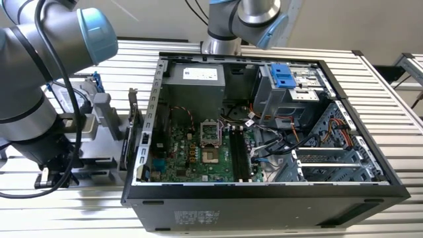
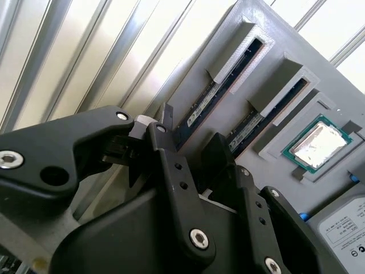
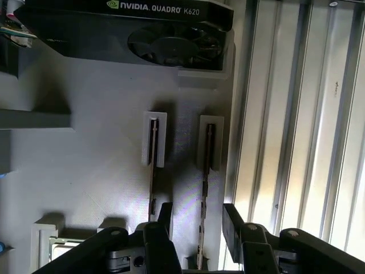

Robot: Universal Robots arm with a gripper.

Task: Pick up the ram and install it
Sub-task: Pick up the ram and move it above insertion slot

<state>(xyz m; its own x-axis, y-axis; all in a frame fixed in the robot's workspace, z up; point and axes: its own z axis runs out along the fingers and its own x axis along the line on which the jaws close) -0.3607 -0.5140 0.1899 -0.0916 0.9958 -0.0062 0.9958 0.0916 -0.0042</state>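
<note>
Over the grey plastic parts holder (image 3: 97, 171), the black gripper (image 3: 198, 220) stands open, its two fingers (image 3: 232, 225) spread to either side of the ram (image 3: 204, 182). The ram is a slim dark memory stick standing on edge in the slot nearest the slatted aluminium surface (image 3: 296, 114). A second dark stick (image 3: 152, 188) fills the neighbouring slot. An open black computer case (image 1: 264, 198) lies beside the holder.

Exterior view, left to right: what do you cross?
robot arm → grey parts holder → motherboard → memory slots → blue drive latch
</note>
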